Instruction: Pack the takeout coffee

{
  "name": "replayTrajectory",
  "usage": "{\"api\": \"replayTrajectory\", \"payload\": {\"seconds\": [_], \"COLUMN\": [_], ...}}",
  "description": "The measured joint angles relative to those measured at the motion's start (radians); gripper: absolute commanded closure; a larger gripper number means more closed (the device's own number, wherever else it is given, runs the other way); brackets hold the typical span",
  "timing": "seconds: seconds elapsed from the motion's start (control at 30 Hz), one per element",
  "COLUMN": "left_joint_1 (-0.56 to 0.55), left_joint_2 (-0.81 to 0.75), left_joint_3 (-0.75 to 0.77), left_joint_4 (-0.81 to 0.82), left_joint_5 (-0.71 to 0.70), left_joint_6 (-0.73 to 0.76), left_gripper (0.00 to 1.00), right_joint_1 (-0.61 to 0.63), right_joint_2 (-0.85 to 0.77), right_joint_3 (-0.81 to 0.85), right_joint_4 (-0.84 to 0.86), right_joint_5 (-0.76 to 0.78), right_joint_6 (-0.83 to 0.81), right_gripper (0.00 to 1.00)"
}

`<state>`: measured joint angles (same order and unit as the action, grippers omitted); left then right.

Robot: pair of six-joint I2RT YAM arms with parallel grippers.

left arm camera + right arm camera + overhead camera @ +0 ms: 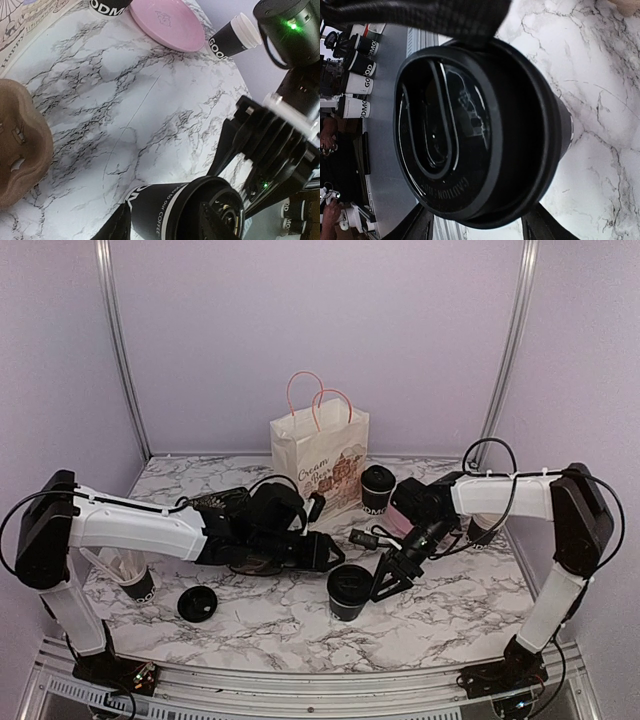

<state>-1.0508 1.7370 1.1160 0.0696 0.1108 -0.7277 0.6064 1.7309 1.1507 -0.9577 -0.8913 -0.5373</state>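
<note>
Lidded takeout cup (pixel 485 130) fills my right wrist view; it stands on the worktop (pixel 270 625) at six o'clock from the paper bag (pixel 318 455). My right gripper (pixel 387 583) and left gripper (pixel 337 554) flank it; whether either clamps, I cannot tell. Likely light, crushable: hold below the lid, gently.
</note>
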Motion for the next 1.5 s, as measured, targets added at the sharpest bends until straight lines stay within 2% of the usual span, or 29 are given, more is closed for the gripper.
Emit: {"api": "replayTrajectory", "payload": {"seconds": [0.2, 0.33, 0.5, 0.6, 0.83, 1.27, 1.5], "left_joint_1": [0.0, 0.0, 0.0, 0.001, 0.001, 0.001, 0.002], "left_joint_2": [0.002, -0.038, -0.137, -0.165, -0.153, -0.094, -0.067], "left_joint_3": [0.032, -0.011, -0.115, -0.174, -0.222, -0.194, -0.179], "left_joint_4": [0.002, -0.014, -0.031, -0.016, 0.066, 0.119, 0.137], "left_joint_5": [-0.016, -0.046, -0.051, -0.03, 0.031, 0.081, 0.103], "left_joint_6": [0.013, -0.008, -0.104, -0.17, -0.255, -0.263, -0.259], "left_gripper": [0.42, 0.41, 0.44, 0.47, 0.5, 0.53, 0.55], "right_joint_1": [0.0, -0.005, -0.052, -0.1, -0.148, -0.146, -0.132], "right_joint_2": [-0.049, -0.085, -0.086, -0.072, 0.017, 0.08, 0.122], "right_joint_3": [-0.039, -0.04, -0.032, -0.002, 0.066, 0.098, 0.109], "right_joint_4": [-0.006, -0.009, -0.021, -0.023, -0.031, -0.076, -0.091], "right_joint_5": [0.008, 0.029, 0.04, 0.035, -0.012, -0.087, -0.101], "right_joint_6": [-0.037, -0.042, -0.042, -0.034, -0.027, -0.035, -0.039], "right_gripper": [0.36, 0.35, 0.47, 0.5, 0.49, 0.45, 0.54]}}
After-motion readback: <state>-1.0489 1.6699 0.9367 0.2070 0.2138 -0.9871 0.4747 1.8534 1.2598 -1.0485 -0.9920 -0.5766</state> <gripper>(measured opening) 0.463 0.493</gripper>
